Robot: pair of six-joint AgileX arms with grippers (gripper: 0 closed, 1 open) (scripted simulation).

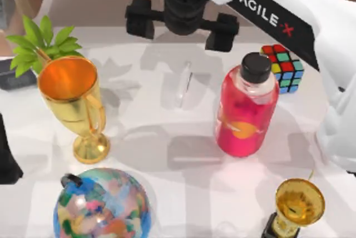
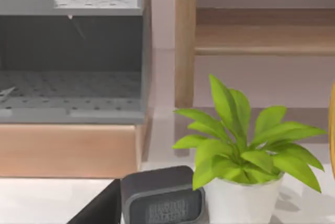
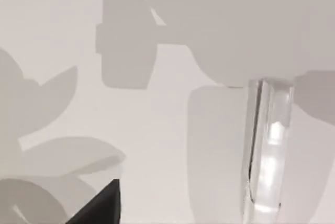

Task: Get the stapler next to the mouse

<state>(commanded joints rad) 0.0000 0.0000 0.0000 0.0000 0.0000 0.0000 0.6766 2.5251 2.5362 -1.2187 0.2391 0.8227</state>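
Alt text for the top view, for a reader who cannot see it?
The right arm's end effector, fingers spread open, hovers above a slim clear stapler lying on the white table. Around it stand a pink bottle, Rubik's cube, gold cup, globe, trophy and plant.

Overhead camera; two low wrist cameras
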